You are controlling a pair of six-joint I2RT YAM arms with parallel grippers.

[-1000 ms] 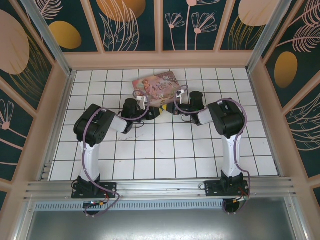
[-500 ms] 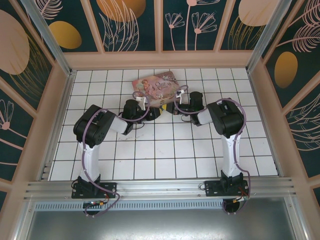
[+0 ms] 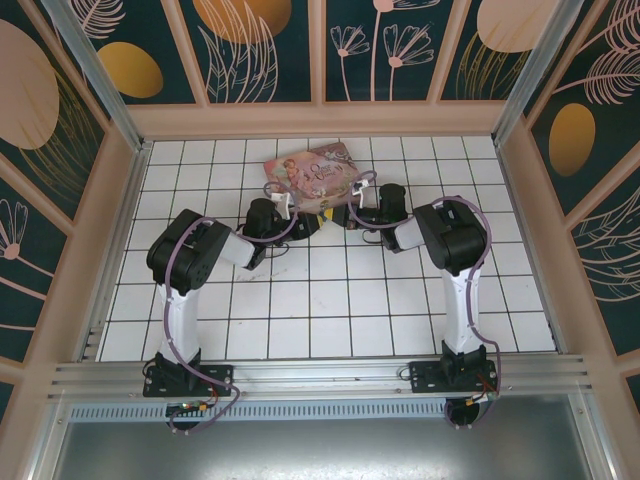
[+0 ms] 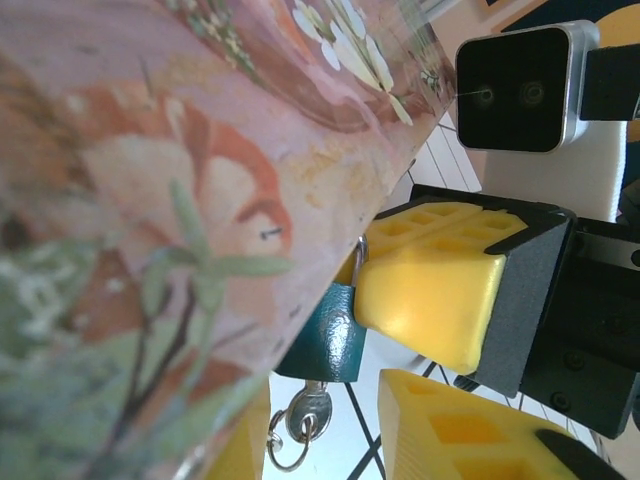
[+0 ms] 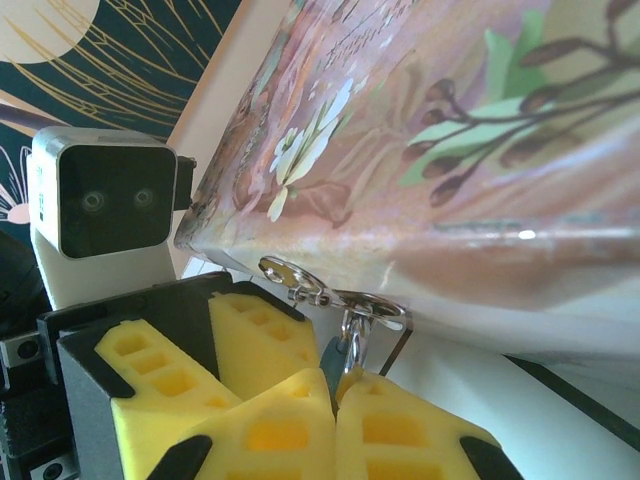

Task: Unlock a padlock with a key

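Blue-green on its small body, the padlock (image 4: 325, 340) hangs by a thin silver shackle (image 5: 352, 325) from the hasp (image 5: 300, 285) at the near edge of the pink flowered tin box (image 3: 312, 172), which lies at the far middle of the white tiled table (image 3: 330, 300). A grey metal key (image 4: 306, 413) sticks out of its underside, with a wire ring (image 4: 285, 452) dangling from the key's head. From overhead the lock and key are too small and too crowded by the two arms to pick out. The key's blade is hidden inside the lock, and I cannot tell whether the shackle is latched. Seen from the right wrist, only a sliver of blue shows between the yellow pads. The left gripper (image 4: 320, 420) comes in from the left with its jaws apart, one to each side of the key's head and not touching it. The right gripper (image 5: 337, 395) comes in from the right, its yellow pads pressed together on the padlock's body just under the hasp.
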